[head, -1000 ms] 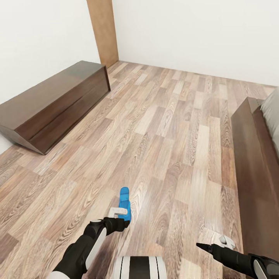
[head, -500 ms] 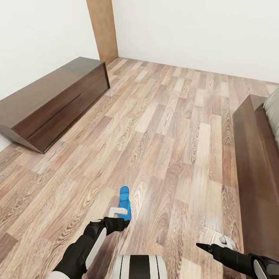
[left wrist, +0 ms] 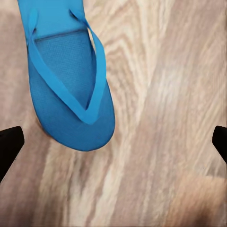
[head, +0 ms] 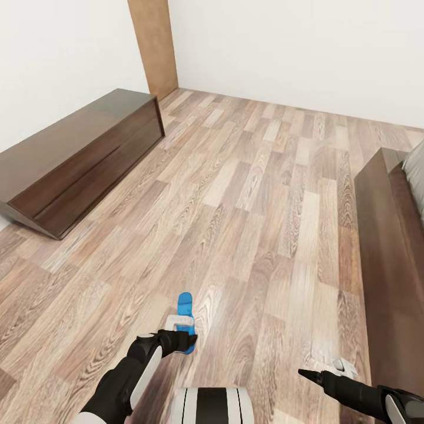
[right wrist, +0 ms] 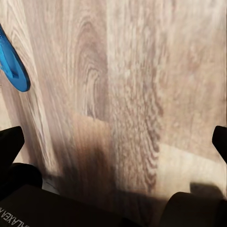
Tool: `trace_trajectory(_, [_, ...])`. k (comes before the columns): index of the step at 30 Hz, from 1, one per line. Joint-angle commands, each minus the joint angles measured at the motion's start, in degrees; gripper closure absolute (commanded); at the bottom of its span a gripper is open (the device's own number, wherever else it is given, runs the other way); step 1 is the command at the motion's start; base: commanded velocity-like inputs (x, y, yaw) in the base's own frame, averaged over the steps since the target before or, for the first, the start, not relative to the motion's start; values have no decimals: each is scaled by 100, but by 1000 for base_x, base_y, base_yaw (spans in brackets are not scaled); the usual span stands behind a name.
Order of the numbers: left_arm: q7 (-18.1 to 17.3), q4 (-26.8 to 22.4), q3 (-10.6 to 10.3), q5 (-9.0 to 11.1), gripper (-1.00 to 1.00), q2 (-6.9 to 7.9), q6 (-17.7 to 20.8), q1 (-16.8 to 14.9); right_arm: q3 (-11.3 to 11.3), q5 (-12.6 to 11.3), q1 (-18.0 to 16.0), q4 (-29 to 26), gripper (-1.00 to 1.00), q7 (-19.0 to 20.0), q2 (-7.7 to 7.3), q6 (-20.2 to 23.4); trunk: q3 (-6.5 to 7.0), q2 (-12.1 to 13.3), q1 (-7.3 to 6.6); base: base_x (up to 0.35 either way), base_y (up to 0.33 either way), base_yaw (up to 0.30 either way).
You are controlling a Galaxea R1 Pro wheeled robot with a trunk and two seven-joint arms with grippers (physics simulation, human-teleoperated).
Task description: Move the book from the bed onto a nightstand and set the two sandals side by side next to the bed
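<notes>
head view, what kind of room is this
Probably a bedroom: a wood-plank floor, a low bed with a dark wooden frame along the right edge, a long low dark cabinet against the white wall, and a blue sandal lying on the floor.

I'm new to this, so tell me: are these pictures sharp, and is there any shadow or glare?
Head view: crisp, evenly lit floor. Left wrist view: sandal sharp, wood grain soft. Right wrist view: floor blurred, with a dark shadow low in the picture.

1 sandal (head: 185, 315) lies on the floor (head: 253, 194) just ahead of the left gripper (head: 187, 338); a long cabinet (head: 76, 159) stands far left, the bed (head: 391, 259) right.
</notes>
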Motion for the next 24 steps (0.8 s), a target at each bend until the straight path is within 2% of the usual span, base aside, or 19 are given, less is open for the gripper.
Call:
trace_trajectory(1, [-5, -7, 4, 15, -100, 1, 30, -1, -6, -19, -3, 2, -100, 9, 1, 34, -4, -1, 2, 252, -133, 0])
trace_trajectory(6, [-6, -7, 2, 15, -100, 2, 30, -1, -6, -19, -3, 2, -100, 9, 1, 32, -4, -1, 2, 142, -62, 0])
trace_trajectory(15, [-7, -7, 4, 15, -100, 11, 30, -1, -6, -19, -3, 2, -100, 9, 1, 33, -4, -1, 2, 14, -4, 0])
trace_trajectory(24, [-5, -7, 9, 7, -100, 18, 24, -1, -5, -19, -3, 2, -100, 9, 1, 32, -4, -1, 2, 167, 0, 0])
